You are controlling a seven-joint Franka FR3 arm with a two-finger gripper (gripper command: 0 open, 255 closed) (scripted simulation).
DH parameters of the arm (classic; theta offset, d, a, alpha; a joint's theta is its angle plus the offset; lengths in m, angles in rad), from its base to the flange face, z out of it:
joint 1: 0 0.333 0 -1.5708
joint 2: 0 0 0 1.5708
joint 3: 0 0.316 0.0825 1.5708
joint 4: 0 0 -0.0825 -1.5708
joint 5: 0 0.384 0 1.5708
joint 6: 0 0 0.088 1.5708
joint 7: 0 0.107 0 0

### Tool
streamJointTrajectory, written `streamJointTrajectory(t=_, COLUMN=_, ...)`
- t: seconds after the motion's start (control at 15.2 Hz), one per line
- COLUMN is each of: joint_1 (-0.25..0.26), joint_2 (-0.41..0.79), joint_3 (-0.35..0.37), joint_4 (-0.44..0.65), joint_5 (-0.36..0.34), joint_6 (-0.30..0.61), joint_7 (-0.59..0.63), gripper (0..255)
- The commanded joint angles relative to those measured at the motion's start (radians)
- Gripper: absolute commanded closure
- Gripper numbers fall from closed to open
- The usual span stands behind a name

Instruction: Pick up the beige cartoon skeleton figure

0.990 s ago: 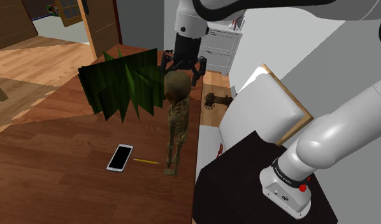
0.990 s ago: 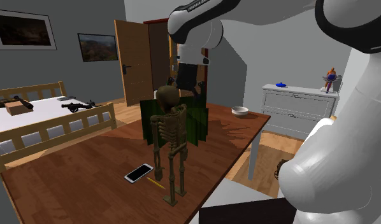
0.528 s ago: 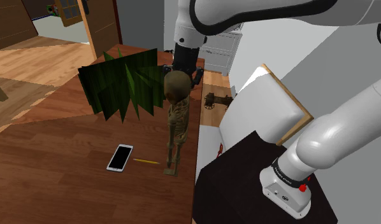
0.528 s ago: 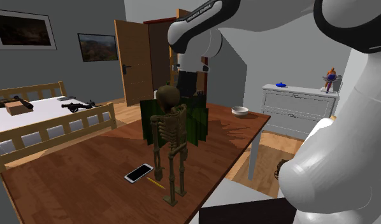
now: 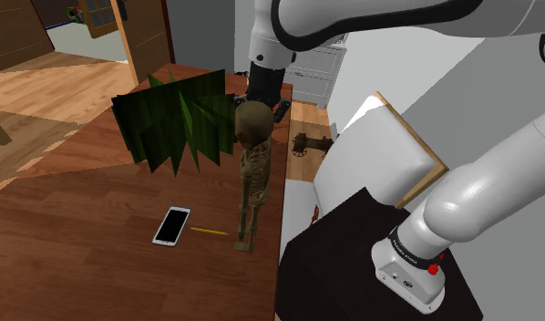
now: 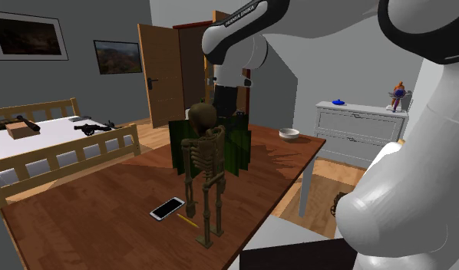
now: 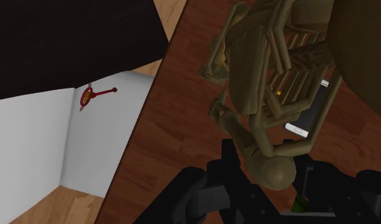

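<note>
The end effector (image 5: 263, 97) hangs straight down over the skeleton (image 5: 252, 173), its black body just above and behind the skull. In the wrist view the skeleton's shoulder sits right in front of the end effector (image 7: 272, 191), with dark parts close on both sides. I cannot tell whether the end effector is spread around the shoulder or pinching it.

The skeleton is dull beige-brown and stands upright on its feet on the brown wooden table (image 5: 97, 246). It is near the table edge that faces the stand (image 5: 344, 251), about midway along that edge.

A thin yellow pencil (image 5: 209, 232) lies flat just beside its feet. On the far side of the pencil, a little further in from the edge, lies a phone (image 5: 171, 225) with a black screen and white rim.

A dark green plant (image 5: 170, 123) with flat spiky leaves stands behind the skeleton, toward the table's far end.

In the second exterior view a small white bowl (image 6: 288, 133) sits near the far corner of the table, well apart from the skeleton (image 6: 205, 165).
</note>
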Motion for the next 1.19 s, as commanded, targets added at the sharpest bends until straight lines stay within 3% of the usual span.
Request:
streamJointTrajectory(t=0.0, joint_1=0.000, joint_2=0.002, joint_3=0.000, joint_4=0.000, joint_5=0.000, joint_6=-0.001, joint_7=-0.001, gripper=255)
streamJointTrajectory(t=1.12, joint_1=-0.008, joint_2=-0.001, joint_3=-0.014, joint_4=0.200, joint_5=-0.011, joint_6=-0.201, joint_7=0.028, gripper=255)
